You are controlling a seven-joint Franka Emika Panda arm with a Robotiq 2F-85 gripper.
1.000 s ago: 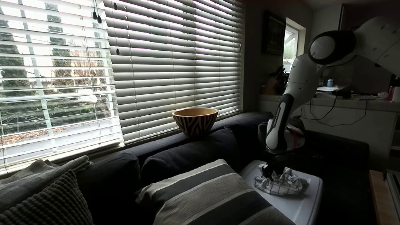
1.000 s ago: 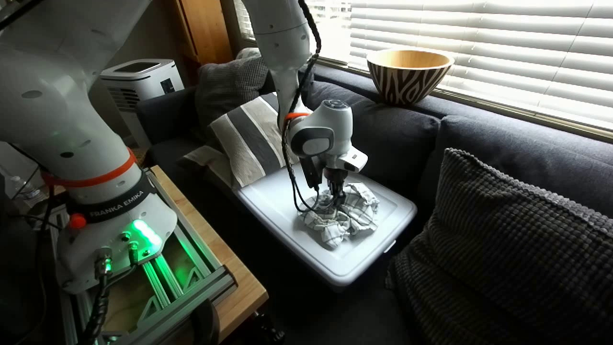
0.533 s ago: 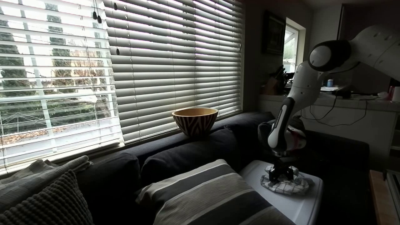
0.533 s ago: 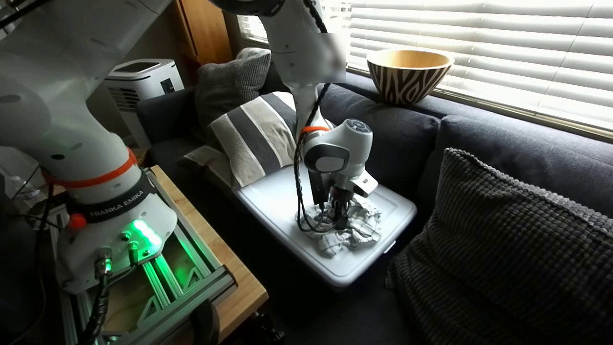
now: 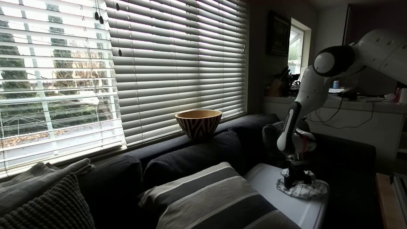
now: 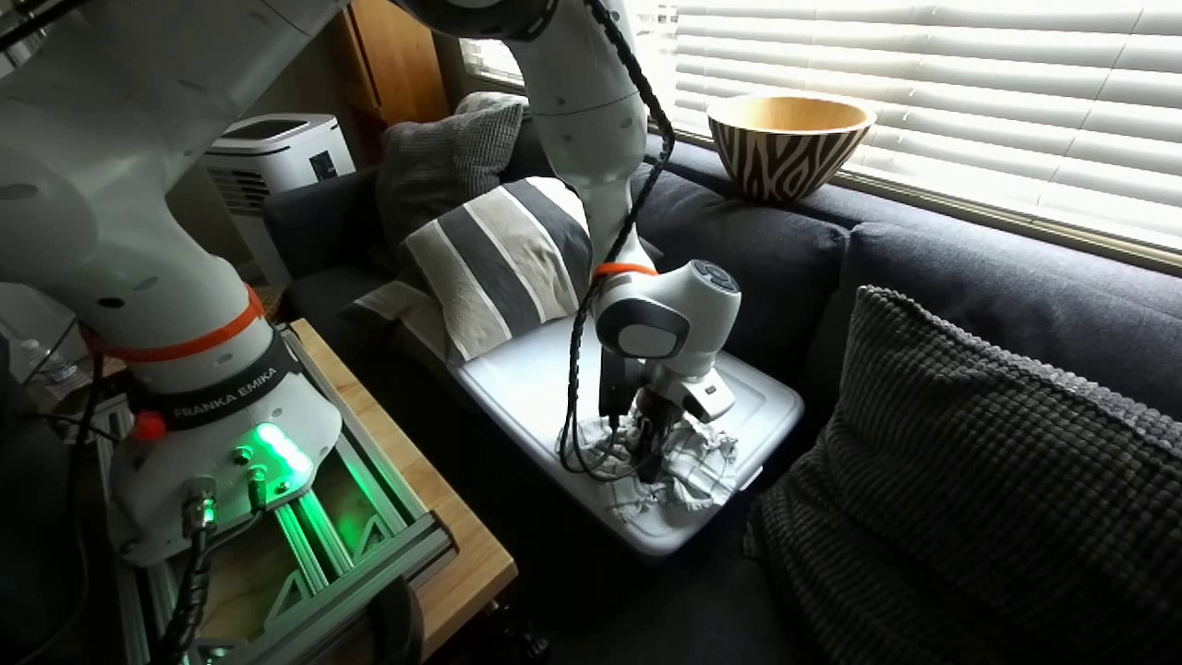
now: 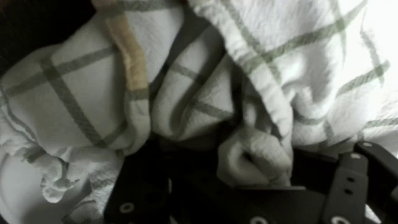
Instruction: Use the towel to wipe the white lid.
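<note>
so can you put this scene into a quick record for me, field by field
tool: checked towel, crumpled
target: white lid, partly under the towel
effector: gripper, pointing down into the towel
grip: open or closed, not clear
cleanliness: cannot be judged
beside the lid: striped cushion
farther off: zebra-patterned bowl, atop the back of the dark sofa

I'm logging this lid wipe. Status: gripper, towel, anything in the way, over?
Gripper at towel, grip unclear. Towel bunched on white lid. Striped pillow at lid's end, apart from towel.
</note>
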